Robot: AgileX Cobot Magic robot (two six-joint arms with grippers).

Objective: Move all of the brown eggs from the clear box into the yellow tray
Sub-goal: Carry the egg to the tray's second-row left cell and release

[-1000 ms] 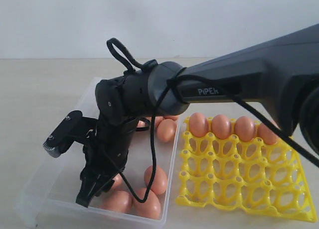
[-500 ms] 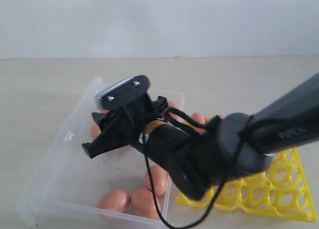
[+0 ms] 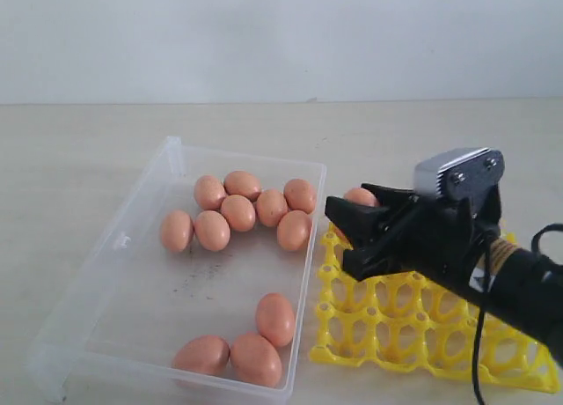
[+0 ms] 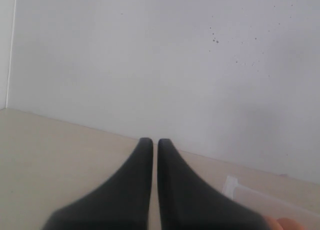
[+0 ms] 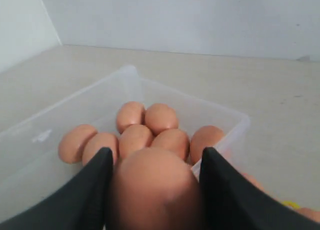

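The clear box [image 3: 114,246] lies on the left with several brown eggs [image 3: 239,211] bunched at its far end and three more [image 3: 255,357] at its near end. My right gripper [image 3: 341,238] hangs over the left edge of the yellow tray [image 3: 387,335]. In the right wrist view its fingers [image 5: 102,185] are shut on a brown egg [image 5: 152,190], with the box's far cluster [image 5: 150,125] beyond. Another egg [image 3: 361,196] peeks out behind the gripper in the exterior view. My left gripper [image 4: 155,142] is shut and empty, off to the box's side.
The beige table runs to a white wall behind. The right arm and its black cable cover most of the tray's back rows. A corner of the box [image 4: 240,190] shows in the left wrist view.
My right arm has swung out of the box and rightward to above the tray, carrying an egg. The eggs in the box are now uncovered.
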